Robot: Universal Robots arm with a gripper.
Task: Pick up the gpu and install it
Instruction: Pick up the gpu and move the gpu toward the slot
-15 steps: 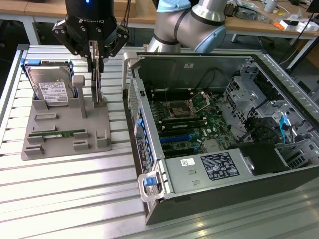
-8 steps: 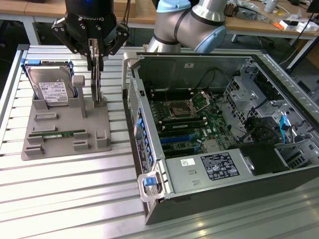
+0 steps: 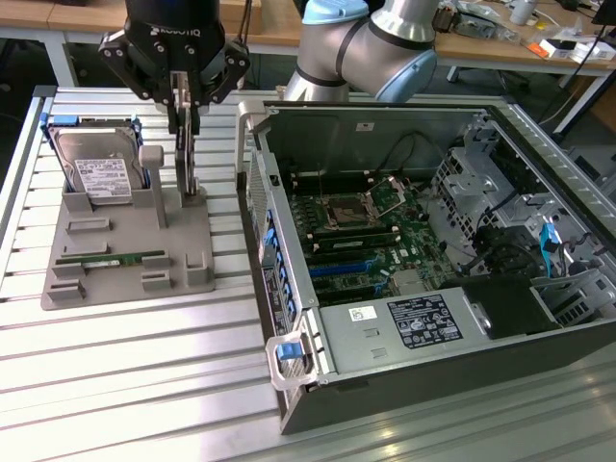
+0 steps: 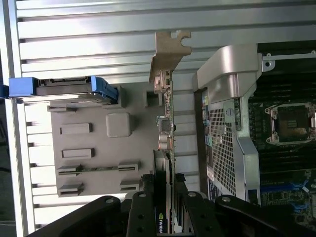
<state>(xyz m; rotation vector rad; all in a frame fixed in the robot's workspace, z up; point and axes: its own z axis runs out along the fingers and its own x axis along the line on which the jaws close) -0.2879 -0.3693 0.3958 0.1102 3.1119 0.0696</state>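
Table: slatted metal, carrying everything below.
Computer case: lies open on the exterior view's right, with the motherboard facing up and its expansion slots bare.
Arm: reaches over the case's far edge towards the holder.
Holder: a grey moulded tray just beside the case, on the exterior view's left.
Hard drive: stands tilted in the holder's far corner, apart from the gripper.
Gripper: hangs straight down over the holder's case-side edge.
Gpu: held on edge in the gripper, its lower edge clear above the holder, so it is already lifted.
Memory stick: lies flat in its groove, untouched.
Bracket: the silvery-tan end of the gpu, pointing away from the gripper and free of it.
Fingers: clenched on the gpu, one on each face, at the end away from the bracket.
Step in hand: the pick-up is done, with the carry to the case next and installing not begun.
What the move calls for: by my reading, a steady carry across to the case and its expansion slots, since the card is thin and held near one end. It needs clearance over the case wall, which is close.
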